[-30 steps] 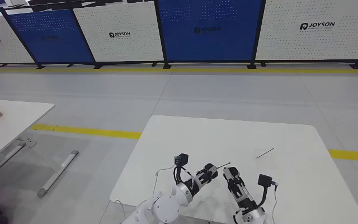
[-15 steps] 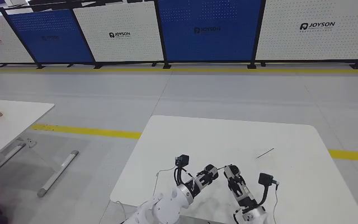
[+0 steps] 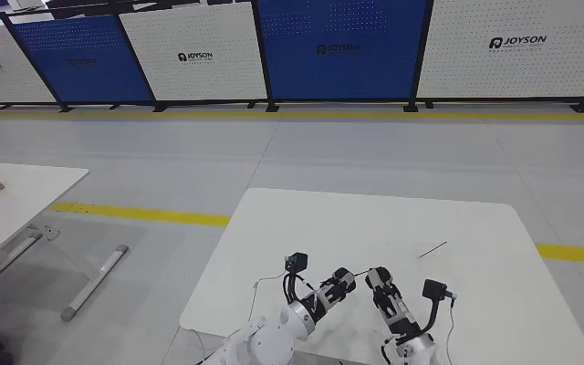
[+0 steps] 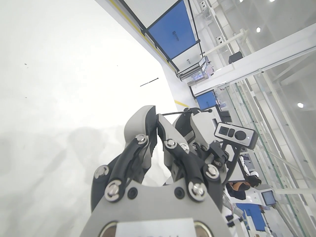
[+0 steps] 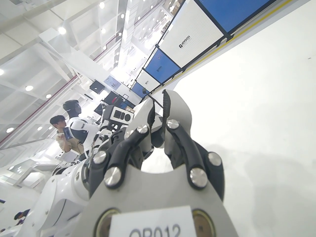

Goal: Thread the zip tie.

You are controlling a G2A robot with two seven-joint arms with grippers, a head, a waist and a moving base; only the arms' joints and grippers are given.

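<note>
A thin black zip tie [image 4: 172, 112] spans the short gap between my two grippers, well above the white table [image 3: 365, 219] near its front edge. My left gripper [image 4: 156, 114] is shut on one end of it. My right gripper [image 5: 159, 102] is closing on the other part, with the tie's head [image 5: 144, 90] poking out past its fingers. From above, the left gripper [image 3: 346, 276] and the right gripper [image 3: 376, 276] stand tip to tip, joined by the zip tie [image 3: 359, 272]. The left wrist view has the right gripper [image 4: 188, 113] just beyond my left fingertips.
A second black zip tie [image 3: 432, 248] lies loose on the table to the right and farther back, also visible as a short dark line [image 4: 148, 82]. The table's front edge runs beneath both arms.
The right gripper has closed further around the zip tie. The zip tie end that stuck out free a second ago now sits between the right fingers.
</note>
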